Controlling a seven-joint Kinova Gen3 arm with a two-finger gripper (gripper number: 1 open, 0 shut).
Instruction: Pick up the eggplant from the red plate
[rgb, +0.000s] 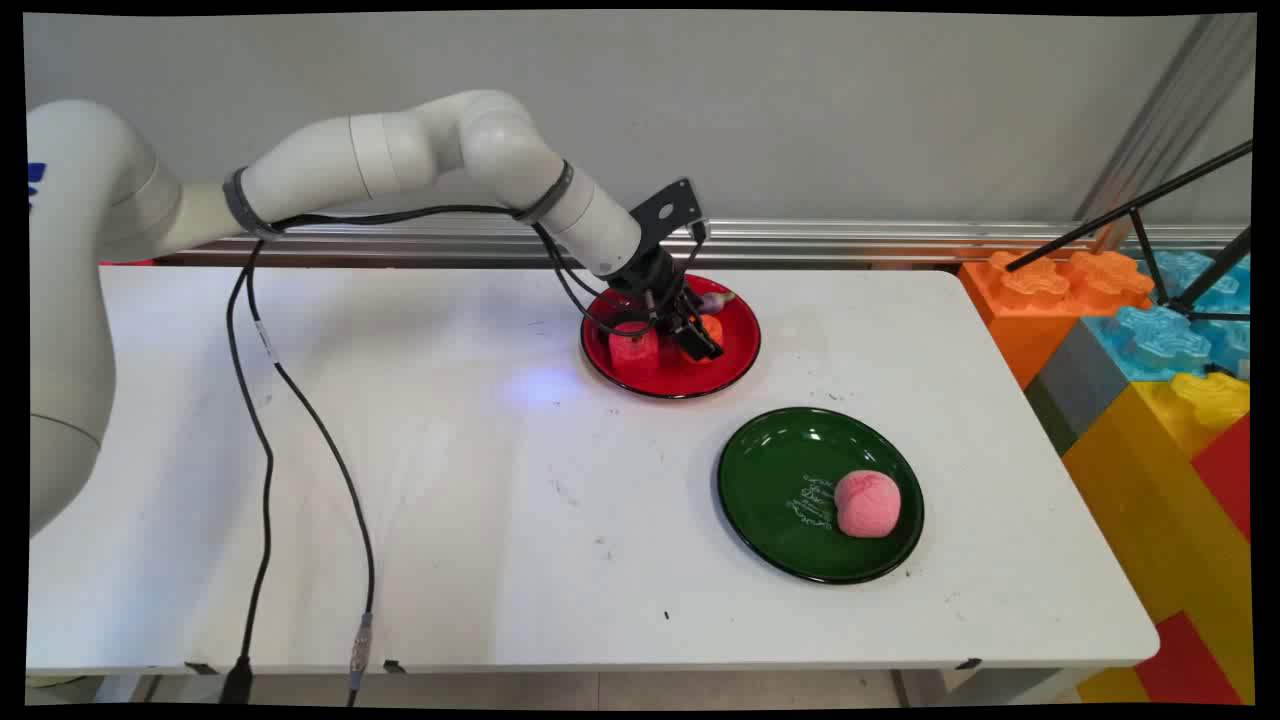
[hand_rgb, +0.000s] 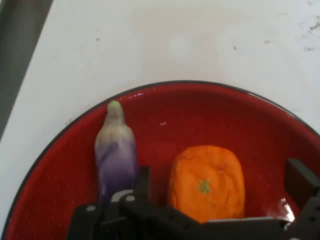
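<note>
Pincer (hand_rgb: 217, 192) low over the red plate (rgb: 735, 350) near the tabletop's (rgb: 450, 480) far edge, fingers spread to either side of an orange fruit (hand_rgb: 206, 181). One finger (hand_rgb: 144, 184) stands between the orange and a purple eggplant (hand_rgb: 116, 152); the other sits at the fruit's opposite side, apart from it. Contact with the orange not clear, likely none. A red block-shaped piece (rgb: 634, 349) also lies on the red plate, beside the pincer. Green plate (rgb: 780, 450) nearer the front, well apart, carries a pink peach (rgb: 866, 503). Coloured big building blocks (rgb: 1140, 350) stacked off the tabletop's right end.
</note>
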